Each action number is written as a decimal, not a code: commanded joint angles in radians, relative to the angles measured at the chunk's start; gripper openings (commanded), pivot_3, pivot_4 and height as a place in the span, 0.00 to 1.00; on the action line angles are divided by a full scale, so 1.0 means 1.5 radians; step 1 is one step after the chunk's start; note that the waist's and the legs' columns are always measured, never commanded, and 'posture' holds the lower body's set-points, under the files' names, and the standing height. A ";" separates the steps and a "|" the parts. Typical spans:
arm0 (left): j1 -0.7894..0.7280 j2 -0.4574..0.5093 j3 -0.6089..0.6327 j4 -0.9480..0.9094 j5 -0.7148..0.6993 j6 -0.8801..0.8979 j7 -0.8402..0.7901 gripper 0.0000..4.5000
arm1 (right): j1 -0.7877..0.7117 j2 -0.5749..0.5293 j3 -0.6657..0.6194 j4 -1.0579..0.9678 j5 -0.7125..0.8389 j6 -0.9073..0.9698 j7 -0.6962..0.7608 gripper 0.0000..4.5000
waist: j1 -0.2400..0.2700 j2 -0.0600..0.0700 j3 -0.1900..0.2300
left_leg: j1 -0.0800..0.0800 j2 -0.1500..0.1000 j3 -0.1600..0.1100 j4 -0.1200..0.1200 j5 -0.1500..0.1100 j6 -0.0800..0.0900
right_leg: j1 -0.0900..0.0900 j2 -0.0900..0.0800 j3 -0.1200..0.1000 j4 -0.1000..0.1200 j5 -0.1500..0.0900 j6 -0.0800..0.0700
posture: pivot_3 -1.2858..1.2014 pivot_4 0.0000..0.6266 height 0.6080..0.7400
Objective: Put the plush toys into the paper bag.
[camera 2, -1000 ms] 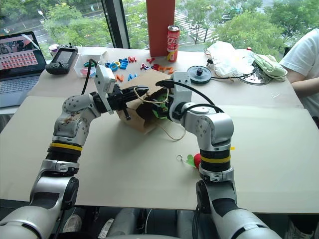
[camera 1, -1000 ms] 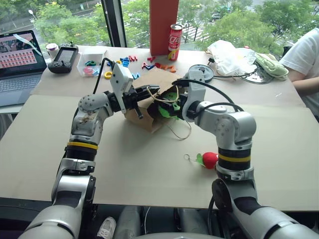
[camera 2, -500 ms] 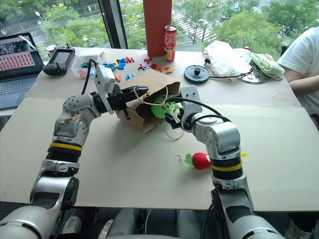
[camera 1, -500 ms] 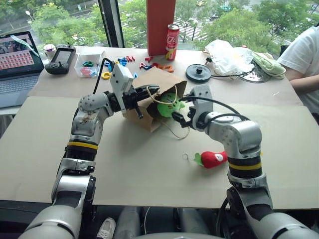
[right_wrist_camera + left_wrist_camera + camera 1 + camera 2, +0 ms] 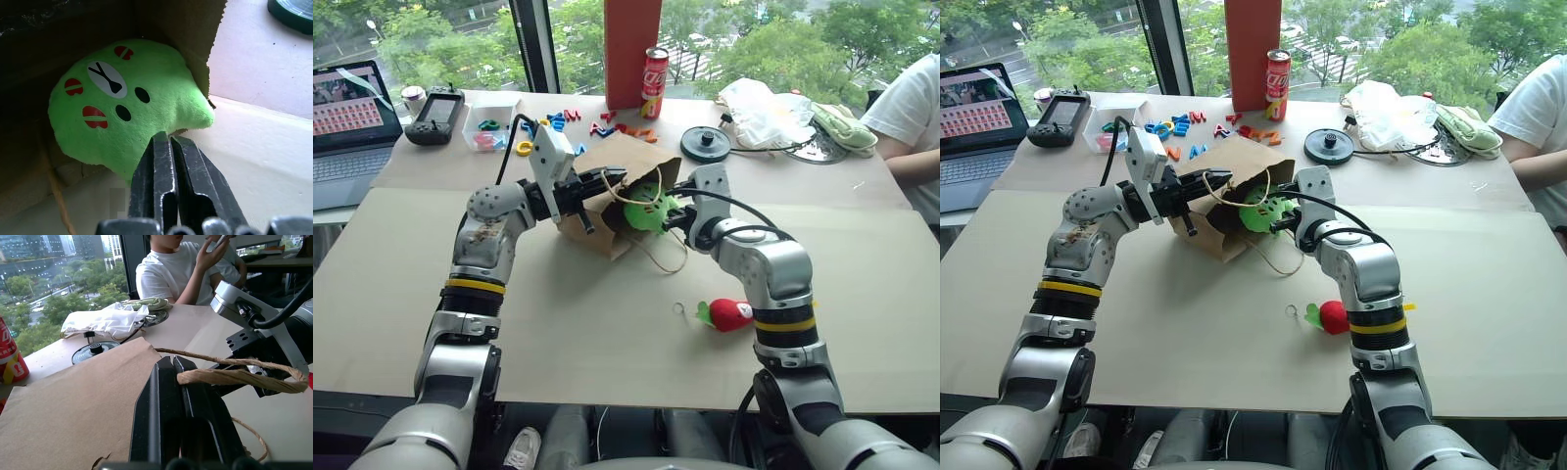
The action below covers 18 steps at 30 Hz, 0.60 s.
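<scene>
The left tool [image 5: 603,182], closed, pinches the twine handle [image 5: 234,377] at the paper bag [image 5: 607,201] mouth. The green toy [image 5: 647,209] lies in that mouth, the closed right tool [image 5: 168,142] touching its edge. At 5 o'clock, the red toy [image 5: 729,313] lies on open surface [image 5: 597,323].

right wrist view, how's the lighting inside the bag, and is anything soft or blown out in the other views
Right wrist view: the paper bag interior is dark, yet the green plush toy at its mouth is brightly lit and sharp; the right gripper fingers are near and slightly soft. Left wrist view: the window background is bright and hazy. Left eye view: even daylight, soft shadows on the table.
</scene>
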 commanded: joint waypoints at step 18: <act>-0.015 -0.001 0.001 -0.025 -0.004 -0.006 -0.006 0.00 | -0.085 0.103 -0.009 -0.002 0.012 -0.056 0.019 0.00 | 0.004 0.000 0.000 | -0.001 0.000 0.000 0.000 0.000 0.000 | -0.001 0.000 0.000 0.003 0.000 0.000 | 0.52 0.24 0.99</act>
